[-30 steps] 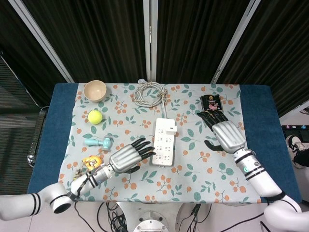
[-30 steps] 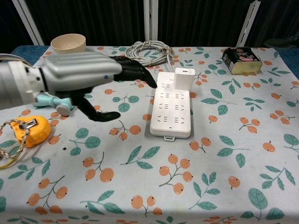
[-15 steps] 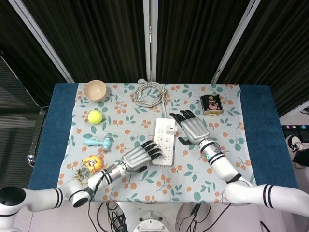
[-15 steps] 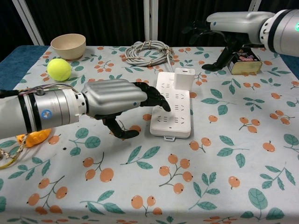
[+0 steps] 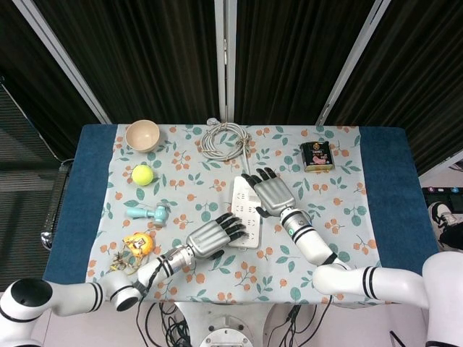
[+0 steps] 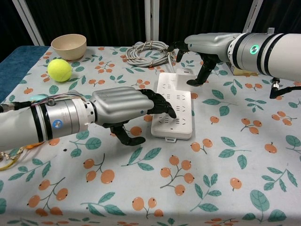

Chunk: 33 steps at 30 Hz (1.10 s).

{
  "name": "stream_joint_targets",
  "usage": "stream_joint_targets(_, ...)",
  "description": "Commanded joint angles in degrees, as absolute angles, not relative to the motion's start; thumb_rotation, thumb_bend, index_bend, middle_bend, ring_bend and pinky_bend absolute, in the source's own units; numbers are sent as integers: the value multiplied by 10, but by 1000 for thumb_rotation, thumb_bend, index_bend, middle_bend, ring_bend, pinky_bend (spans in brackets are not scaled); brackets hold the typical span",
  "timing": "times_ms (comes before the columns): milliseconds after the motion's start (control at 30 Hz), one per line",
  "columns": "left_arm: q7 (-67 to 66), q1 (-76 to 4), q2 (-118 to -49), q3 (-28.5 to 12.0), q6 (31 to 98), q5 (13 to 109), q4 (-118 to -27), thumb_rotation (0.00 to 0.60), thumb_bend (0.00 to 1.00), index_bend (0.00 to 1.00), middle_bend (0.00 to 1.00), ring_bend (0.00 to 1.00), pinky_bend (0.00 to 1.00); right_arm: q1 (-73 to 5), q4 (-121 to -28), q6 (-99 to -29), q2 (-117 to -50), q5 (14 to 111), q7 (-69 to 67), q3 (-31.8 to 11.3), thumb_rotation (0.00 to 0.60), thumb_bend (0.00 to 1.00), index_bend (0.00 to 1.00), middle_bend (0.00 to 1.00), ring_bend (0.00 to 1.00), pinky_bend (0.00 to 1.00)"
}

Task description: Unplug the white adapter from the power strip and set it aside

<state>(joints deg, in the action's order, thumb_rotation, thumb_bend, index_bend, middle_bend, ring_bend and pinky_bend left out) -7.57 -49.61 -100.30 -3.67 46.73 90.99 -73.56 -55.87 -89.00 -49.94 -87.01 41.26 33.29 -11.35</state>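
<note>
Not much done yet, by the look of it. Left robot hand [image 6: 124, 107] down flat by the near end of the power strip [image 6: 172, 107], fingers spread and fingertips resting on its near left edge, holding nothing (looks like bracing the strip, just a guess). Right robot hand [image 5: 265, 194] hovering over the strip's far end, fingers apart and arched downward, nothing pinched as far as either view shows.

White adapter [image 6: 186, 72] tucked right underneath the right robot hand, most of it showing in the chest view, partly covered by the thumb, apparently still seated in the far socket. Can't tell whether any fingertip actually touches it, too hidden.

So, progress-wise: approach basically finished, grasp not made, adapter not pulled, nothing set aside. Still to go: close around the adapter, pull straight up while the left robot hand keeps the strip pinned to the tabletop [image 5: 86, 188], then put it down somewhere free.

Beyond the right robot hand: coiled cable [image 5: 225, 139] and a small dark tin [image 5: 316, 155]. Off past the left robot hand: tennis ball [image 5: 142, 174], bowl [image 5: 142, 134], teal toy [image 5: 148, 212].
</note>
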Motion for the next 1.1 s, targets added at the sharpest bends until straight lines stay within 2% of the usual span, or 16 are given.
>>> stream_joint_targets(33, -68, -496, -1010, -33, 475, 909, -726, 600, 376, 149, 111, 35, 77, -566, -874, -499, -883, 407, 338, -108, 600, 273, 48, 170, 0, 9)
stream_joint_targets(300, -58, -498, -1018, -21, 484, 911, -713, 600, 376, 149, 140, 47, 86, -576, -833, -495, -914, 397, 340, -98, 600, 309, 100, 207, 0, 41)
stream_joint_targets(533, -50, -498, -1024, -14, 488, 910, -704, 600, 376, 154, 167, 47, 86, -579, -805, -492, -927, 391, 337, -96, 600, 327, 212, 299, 6, 84)
stream_joint_targets(900, -32, -495, -1036, -6, 503, 912, -679, 600, 378, 175, 170, 47, 83, -590, -769, -478, -940, 412, 334, -95, 600, 327, 343, 396, 84, 138)
stream_joint_targets(1000, -26, -495, -1039, -4, 503, 912, -673, 600, 378, 179, 170, 47, 82, -593, -761, -476, -945, 414, 338, -93, 600, 327, 411, 438, 115, 152)
stream_joint_targets(1100, -18, -494, -1042, 0, 506, 913, -666, 600, 378, 180, 170, 47, 82, -594, -754, -477, -951, 419, 337, -94, 600, 327, 554, 531, 193, 190)
